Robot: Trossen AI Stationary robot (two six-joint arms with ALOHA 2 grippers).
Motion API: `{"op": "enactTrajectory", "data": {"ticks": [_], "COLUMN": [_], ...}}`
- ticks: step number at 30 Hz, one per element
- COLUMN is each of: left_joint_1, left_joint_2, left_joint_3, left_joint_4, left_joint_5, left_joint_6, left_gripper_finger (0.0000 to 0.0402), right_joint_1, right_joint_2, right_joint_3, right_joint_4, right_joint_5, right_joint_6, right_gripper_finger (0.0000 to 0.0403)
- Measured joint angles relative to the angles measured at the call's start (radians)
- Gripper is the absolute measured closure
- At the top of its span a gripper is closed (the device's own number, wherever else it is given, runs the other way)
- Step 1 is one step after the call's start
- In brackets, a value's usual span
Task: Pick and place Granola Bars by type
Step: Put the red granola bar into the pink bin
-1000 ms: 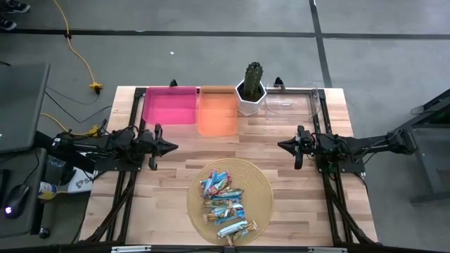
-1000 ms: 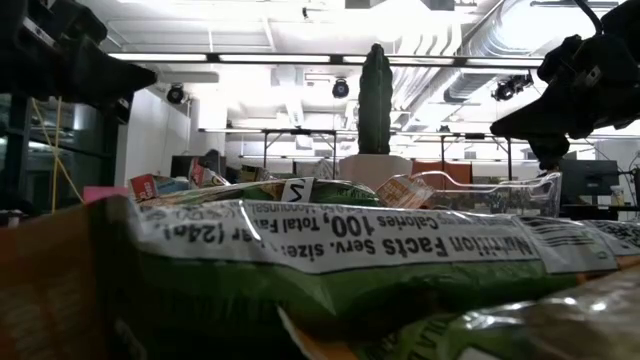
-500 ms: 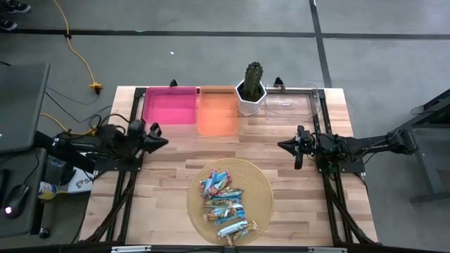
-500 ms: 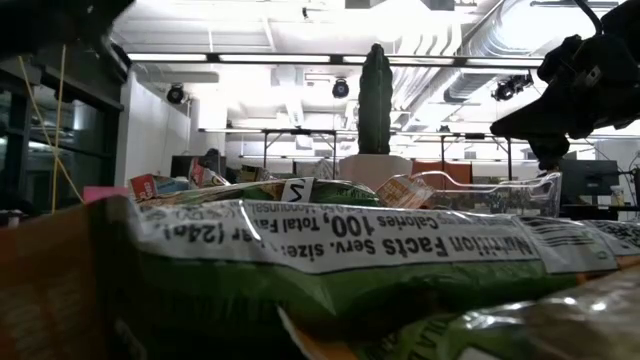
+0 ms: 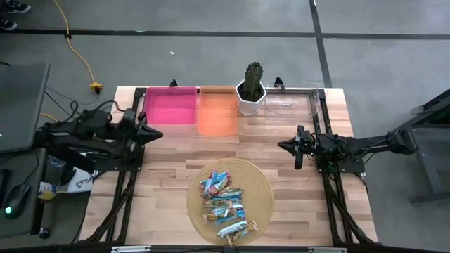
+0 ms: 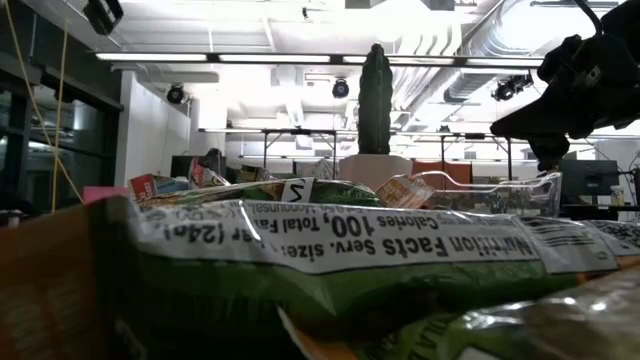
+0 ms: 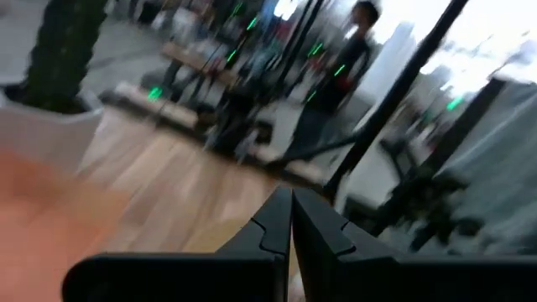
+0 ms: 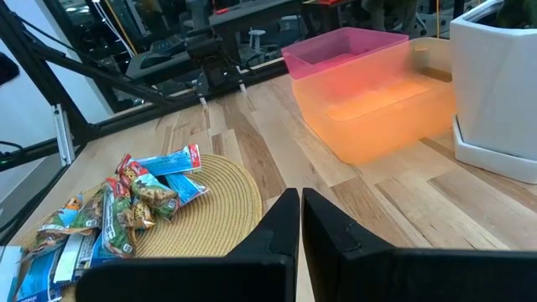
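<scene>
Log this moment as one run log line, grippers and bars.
left gripper: shut, empty, by pink bin | right gripper: shut, empty, waiting | granola bars: all on woven mat, none sorted

Two dark arms, matte black from base to tip. Left arm (image 5: 91,133) built of thick, blocky links with black cables looped along the top. Right arm (image 5: 358,145) of the same kind, slim in the long link, wider at the joints. Each ending in a gripper with two pointed black fingers (image 8: 285,220), flat on the inner faces, wedge-shaped toward the tips. Behind the fingers (image 7: 281,220) a broad black bar with rounded corners. No visible markings or labels.
</scene>
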Motion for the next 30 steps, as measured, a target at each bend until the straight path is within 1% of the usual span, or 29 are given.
{"op": "enactTrajectory", "data": {"ticks": [3,6,8,11,17,20,25,30], "left_joint_1": [0.000,0.000,0.000,0.000,0.000,0.000,-0.006,-0.079], "left_joint_2": [0.116,0.217,0.282,0.365,0.520,0.593,0.713,0.835], "left_joint_3": [0.106,0.192,0.238,0.297,0.374,0.400,0.430,0.431], "left_joint_4": [-0.154,-0.280,-0.339,-0.413,-0.445,-0.450,-0.484,-0.476], "left_joint_5": [-0.028,-0.046,-0.042,-0.010,0.083,0.108,0.110,0.055], "left_joint_6": [-0.057,-0.165,-0.237,-0.293,-0.314,-0.333,-0.392,-0.486], "left_gripper_finger": [0.0389,0.0389,0.0389,0.0389,0.0389,0.0389,0.0389,0.0389], "right_joint_1": [0.000,0.000,0.000,0.000,0.000,0.000,0.000,0.000], "right_joint_2": [0.000,0.000,0.000,0.000,0.000,0.000,0.000,0.000], "right_joint_3": [0.000,0.000,0.000,0.000,0.000,0.000,0.000,0.000], "right_joint_4": [0.000,0.000,0.000,0.000,0.000,0.000,0.000,0.000], "right_joint_5": [0.000,0.000,0.000,0.000,0.000,0.000,0.000,0.000], "right_joint_6": [-0.001,0.001,-0.001,0.001,0.000,0.001,0.000,0.000], "right_gripper_finger": [0.0402,0.0402,0.0402,0.0402,0.0402,0.0402,0.0402,0.0402]}}
